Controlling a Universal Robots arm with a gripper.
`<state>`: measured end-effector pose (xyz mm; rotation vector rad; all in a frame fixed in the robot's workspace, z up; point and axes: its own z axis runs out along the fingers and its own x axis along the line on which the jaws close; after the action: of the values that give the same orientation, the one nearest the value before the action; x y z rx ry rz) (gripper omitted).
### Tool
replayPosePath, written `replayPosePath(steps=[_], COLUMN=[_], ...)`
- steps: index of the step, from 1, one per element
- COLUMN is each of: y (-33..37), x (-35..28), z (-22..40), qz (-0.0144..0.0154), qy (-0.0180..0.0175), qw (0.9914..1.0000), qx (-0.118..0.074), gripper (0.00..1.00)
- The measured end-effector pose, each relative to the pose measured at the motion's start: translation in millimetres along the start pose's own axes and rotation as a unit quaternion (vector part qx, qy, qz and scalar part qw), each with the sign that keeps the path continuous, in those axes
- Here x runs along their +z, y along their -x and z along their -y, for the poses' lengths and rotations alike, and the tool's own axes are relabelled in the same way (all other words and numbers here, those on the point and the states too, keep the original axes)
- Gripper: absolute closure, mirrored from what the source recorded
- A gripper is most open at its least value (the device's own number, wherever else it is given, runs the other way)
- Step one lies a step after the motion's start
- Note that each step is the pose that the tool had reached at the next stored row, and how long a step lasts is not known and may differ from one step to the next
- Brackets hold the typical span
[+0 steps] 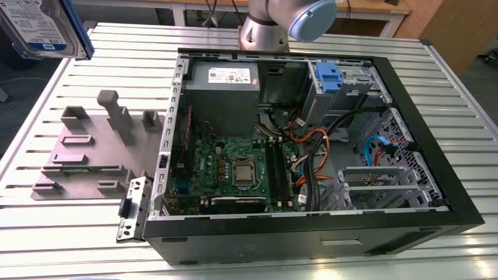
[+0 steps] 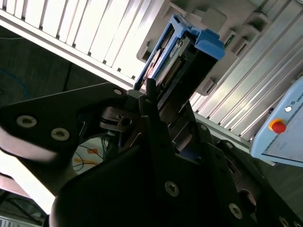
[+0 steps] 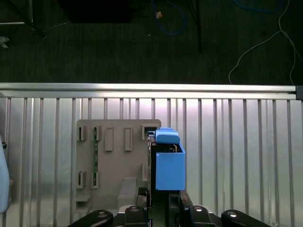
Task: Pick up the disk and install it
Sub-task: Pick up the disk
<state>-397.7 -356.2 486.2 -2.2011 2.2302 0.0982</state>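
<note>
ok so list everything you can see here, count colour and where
disk: one, silver with blue carrier, held aloft at the exterior view's upper left
computer case: one, black, side open, on the table
power supply: one, grey, inside the case
motherboard: one, green, inside the case
blue tab: one, blue, in the case's drive bay
fixture tray: one, grey, on the table beside the case
table: one, silver slatted, under case and tray
arm: one, silver and pale blue, beyond the case
tool: one, black, shut on the disk
</note>
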Motion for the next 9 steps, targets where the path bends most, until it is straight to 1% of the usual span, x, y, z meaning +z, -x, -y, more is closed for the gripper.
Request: replayPosePath(steps=[3,9], y=[0.3,0.3], x=[-5.4,-5.9], z=[-0.2,-0.2], qz=[0.0000,0.0000], qy=[0.0001,0.0000], qw=[1.00000,1.00000], qx=[0.000,0.000], gripper=[0.65,0.65])
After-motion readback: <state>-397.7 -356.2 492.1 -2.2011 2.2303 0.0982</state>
